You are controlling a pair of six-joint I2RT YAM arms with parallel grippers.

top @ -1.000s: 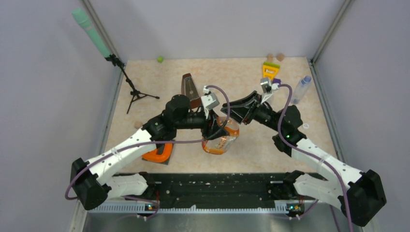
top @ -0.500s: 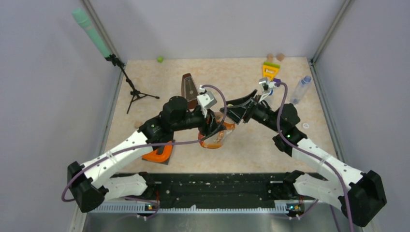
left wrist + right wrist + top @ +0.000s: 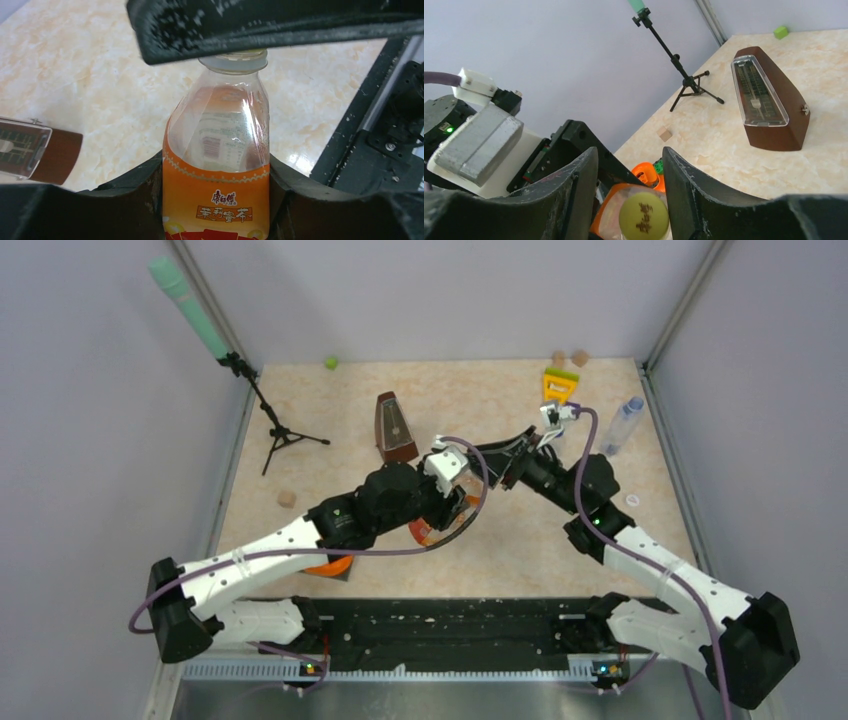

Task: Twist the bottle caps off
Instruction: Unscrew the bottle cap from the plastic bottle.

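The squat orange-labelled bottle [image 3: 216,165] is clamped at its body by my left gripper [image 3: 216,200], which is shut on it and holds it off the table near the centre [image 3: 422,532]. Its yellow cap [image 3: 644,216] is on the neck. My right gripper [image 3: 630,160] straddles that cap with its jaws open, a gap showing on the left side. From the left wrist, one right finger [image 3: 250,25] crosses over the cap. A slim blue-capped bottle [image 3: 620,426] lies at the right edge, with a small white cap [image 3: 632,500] near it.
A brown metronome [image 3: 396,428] stands just behind the grippers. A microphone tripod [image 3: 278,432] is at the left, an orange tool [image 3: 325,565] under the left arm, a yellow toy [image 3: 560,385] and tan discs [image 3: 570,358] at the back right, a wooden block [image 3: 287,498] at the left.
My left arm has turned a little, with the bottle's neck still at the right gripper. The right jaws, shut a second ago, now stand apart on either side of the yellow cap.
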